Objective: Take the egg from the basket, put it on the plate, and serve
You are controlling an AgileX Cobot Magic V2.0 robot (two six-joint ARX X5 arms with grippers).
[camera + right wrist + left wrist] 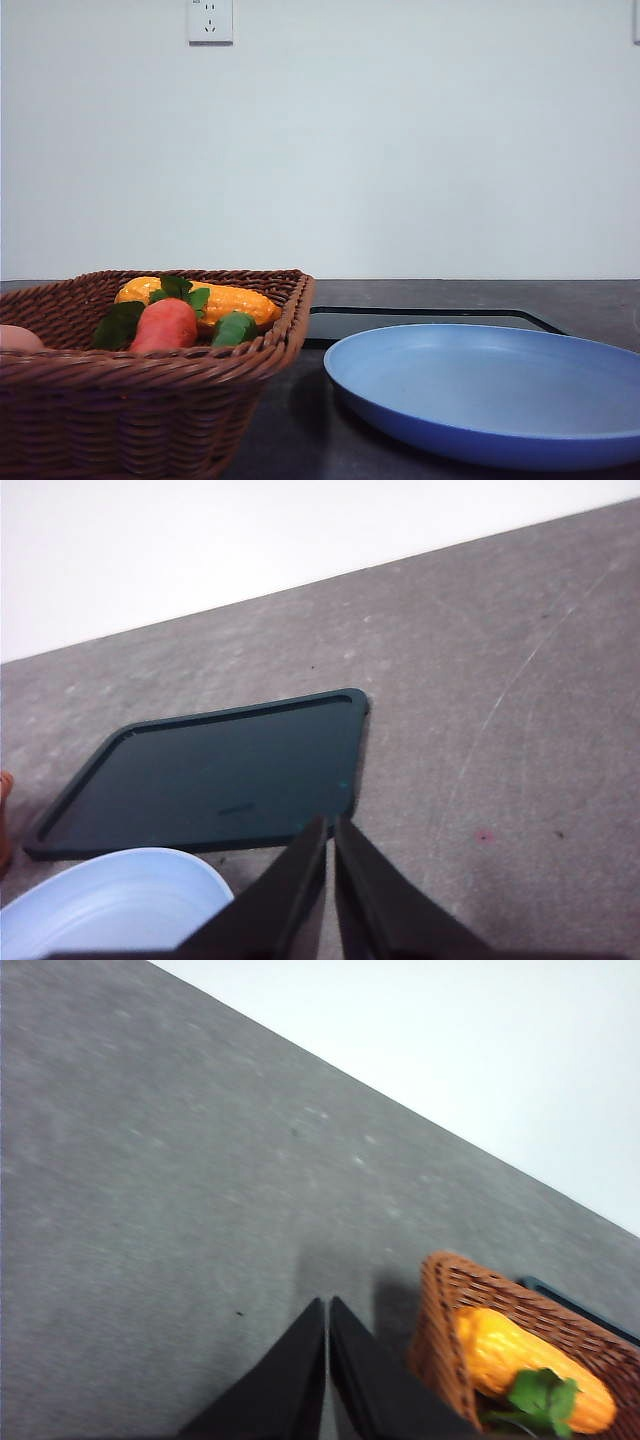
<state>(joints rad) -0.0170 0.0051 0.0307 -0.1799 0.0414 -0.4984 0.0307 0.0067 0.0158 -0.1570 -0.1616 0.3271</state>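
Basket (150, 400) with egg (18, 338), axis indiscernible.

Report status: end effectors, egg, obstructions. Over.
Left end effector shut, empty, over bare table beside basket. Right end effector shut, empty, by black tray. Egg in basket, plate empty. Path unobstructed.

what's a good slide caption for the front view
Wicker basket of toy vegetables, egg at its left edge, beside an empty blue plate and black tray.
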